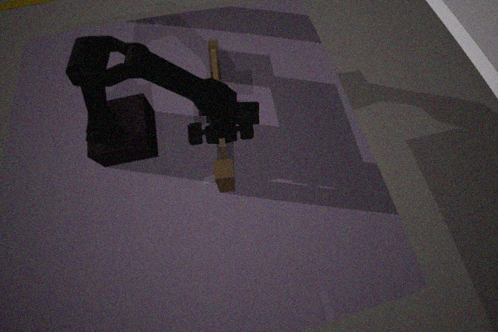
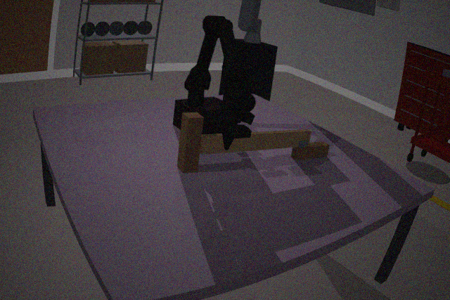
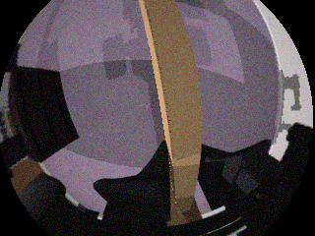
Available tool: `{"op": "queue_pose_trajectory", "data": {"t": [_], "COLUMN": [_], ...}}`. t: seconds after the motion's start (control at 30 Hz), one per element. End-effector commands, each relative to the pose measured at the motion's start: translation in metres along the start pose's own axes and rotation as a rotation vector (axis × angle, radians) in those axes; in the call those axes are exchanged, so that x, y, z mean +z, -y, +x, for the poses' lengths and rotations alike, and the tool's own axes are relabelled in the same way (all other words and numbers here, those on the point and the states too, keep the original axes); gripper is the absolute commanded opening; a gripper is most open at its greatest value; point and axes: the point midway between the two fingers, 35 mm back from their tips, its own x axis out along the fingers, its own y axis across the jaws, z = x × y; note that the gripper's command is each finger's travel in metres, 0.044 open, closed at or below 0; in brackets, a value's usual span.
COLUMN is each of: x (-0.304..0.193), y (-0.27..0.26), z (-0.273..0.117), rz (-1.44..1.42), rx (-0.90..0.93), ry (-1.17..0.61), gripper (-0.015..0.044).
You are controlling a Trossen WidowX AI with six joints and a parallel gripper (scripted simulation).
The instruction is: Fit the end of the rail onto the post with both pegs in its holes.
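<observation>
Against a grey wall at upper left of the exterior frame, beside a brown door, a metal shelf rack; at right edge, a red tool chest. Across the middle and lower frame, a purplish bench under broad shadows. Left of centre on it, an upright wooden post; right of centre, a low footboard block.

Between them, a long wooden rail, raised off the bench and roughly level, near end right at the post, far end at the block's bracket. Pegs and holes hidden, so impossible to tell how far engaged, or whether quite touching. At centre, dark fingers closed around the rail, pinching its sides nearer the post than the block
</observation>
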Motion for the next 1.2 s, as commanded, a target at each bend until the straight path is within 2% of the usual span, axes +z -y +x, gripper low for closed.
{"op": "queue_pose_trajectory", "data": {"t": [0.0,1.17], "x": [0.001,-0.0049], "y": [0.0008,-0.0001], "z": [-0.0012,-0.003], "rz": [0.002,0.002], "rx": [-0.007,-0.007], "ry": [0.001,0.001], "gripper": [0.0,0.0]}}
